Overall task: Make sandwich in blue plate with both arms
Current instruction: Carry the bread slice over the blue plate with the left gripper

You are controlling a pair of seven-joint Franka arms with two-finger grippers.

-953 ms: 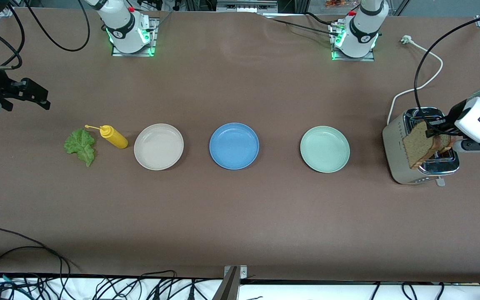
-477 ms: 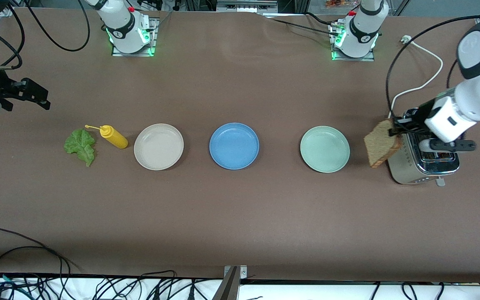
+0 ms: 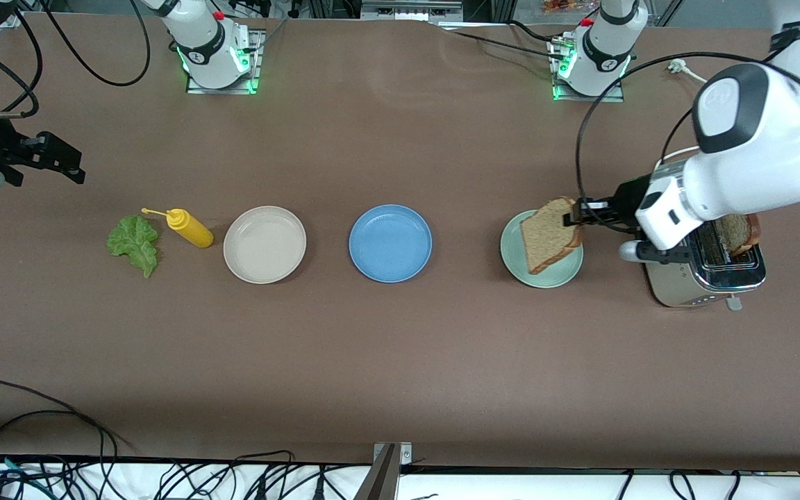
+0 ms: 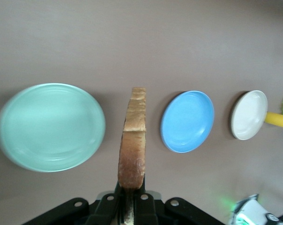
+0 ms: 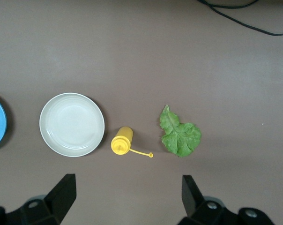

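Brown table (image 3: 400,347); left tool (image 3: 573,217) gripping bread slice (image 3: 548,236); right tool (image 5: 127,194) wide.

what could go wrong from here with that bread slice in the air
The left gripper pinches the bread slice only at one crust edge, so it might slip or tear. It hangs over the mint-green plate, so it could drop there, short of the blue plate.
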